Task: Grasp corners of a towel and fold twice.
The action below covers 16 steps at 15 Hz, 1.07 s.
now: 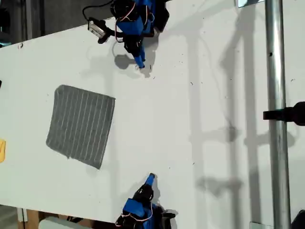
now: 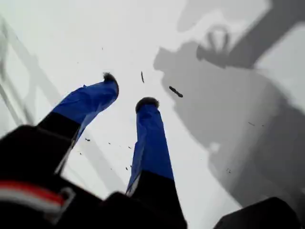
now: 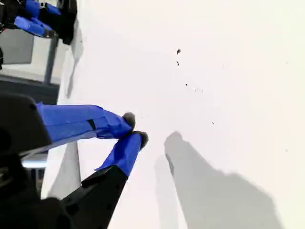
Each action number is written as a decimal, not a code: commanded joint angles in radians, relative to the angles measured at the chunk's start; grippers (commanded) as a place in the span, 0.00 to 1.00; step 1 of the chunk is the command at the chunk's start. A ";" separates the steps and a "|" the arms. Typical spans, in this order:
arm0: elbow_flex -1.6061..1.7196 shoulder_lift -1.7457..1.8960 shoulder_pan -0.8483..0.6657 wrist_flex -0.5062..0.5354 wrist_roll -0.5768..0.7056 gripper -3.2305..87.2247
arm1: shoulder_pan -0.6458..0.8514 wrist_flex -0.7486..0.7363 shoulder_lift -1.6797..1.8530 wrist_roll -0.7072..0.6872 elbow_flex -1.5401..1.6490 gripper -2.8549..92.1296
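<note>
Thin dark grey striped towel [image 1: 81, 125] lying flat on our white table [image 1: 200, 119], well apart from both arms, our first gripper [image 2: 127, 92] parted slightly around nothing, our second gripper [image 3: 135, 130] nearly closed, empty, small yellow object [image 1: 2, 150] beside the towel.

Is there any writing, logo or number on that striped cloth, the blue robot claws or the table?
None can be read in any view.
The thin dark grey striped towel carries only pale stripes.
The white table shows only dark specks.
The blue-fingered first gripper and second gripper are unmarked.
</note>
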 commanded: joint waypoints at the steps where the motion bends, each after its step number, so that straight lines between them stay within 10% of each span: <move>1: 0.006 0.000 -0.314 -0.002 -0.416 0.01 | 0.069 0.009 -0.005 0.002 -0.006 0.03; 16: -0.084 -0.002 -0.298 0.043 -0.549 0.00 | 0.043 -0.012 -0.021 0.015 -0.115 0.03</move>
